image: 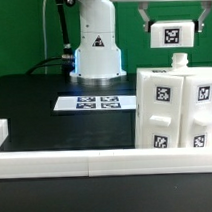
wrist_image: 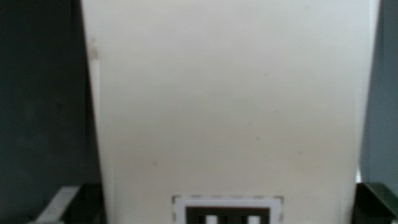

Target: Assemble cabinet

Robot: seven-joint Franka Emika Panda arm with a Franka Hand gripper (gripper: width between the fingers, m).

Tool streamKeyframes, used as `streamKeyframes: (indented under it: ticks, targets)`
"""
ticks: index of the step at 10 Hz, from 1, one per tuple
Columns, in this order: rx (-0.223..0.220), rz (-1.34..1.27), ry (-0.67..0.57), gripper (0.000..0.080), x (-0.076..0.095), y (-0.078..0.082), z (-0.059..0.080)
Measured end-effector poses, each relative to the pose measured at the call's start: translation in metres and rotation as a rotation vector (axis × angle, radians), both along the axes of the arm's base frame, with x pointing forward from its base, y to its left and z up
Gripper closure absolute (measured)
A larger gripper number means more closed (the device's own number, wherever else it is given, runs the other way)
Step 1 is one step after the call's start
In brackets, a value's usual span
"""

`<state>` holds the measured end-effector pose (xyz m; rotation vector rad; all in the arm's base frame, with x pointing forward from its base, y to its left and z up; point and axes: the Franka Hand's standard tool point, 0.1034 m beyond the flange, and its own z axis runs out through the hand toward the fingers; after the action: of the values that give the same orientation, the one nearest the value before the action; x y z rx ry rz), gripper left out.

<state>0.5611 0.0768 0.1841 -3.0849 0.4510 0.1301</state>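
The cabinet body (image: 174, 109), a large white box with several black-and-white tags, stands at the exterior view's right; a small white knob (image: 179, 61) sticks up from its top. My gripper (image: 171, 21) hangs above it, shut on a small white tagged panel (image: 172, 35) held clear of the body. In the wrist view this panel (wrist_image: 222, 100) fills the frame, with its tag (wrist_image: 228, 211) by my gripper (wrist_image: 222, 205). Dark fingers (wrist_image: 63, 205) flank it on both sides.
The marker board (image: 92, 101) lies on the black table in front of the robot base (image: 97, 49). A long low white rail (image: 86, 161) runs along the front edge and turns up the exterior view's left side (image: 0, 132).
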Motion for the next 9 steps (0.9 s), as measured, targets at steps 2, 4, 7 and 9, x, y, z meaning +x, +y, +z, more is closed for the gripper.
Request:
streamKeyframes:
  ticks: [2,4,7,9]
  targets:
    - [0.000,0.001,0.001,0.0239,0.000,0.001,-0.001]
    - [0.000,0.011,0.001,0.0239,0.000,0.001,-0.001]
    - [-0.008,0.038,-0.011,0.0239,0.019,0.004,-0.006]
    - [-0.016,0.045,-0.019,0.0239,0.029,0.005,-0.012]
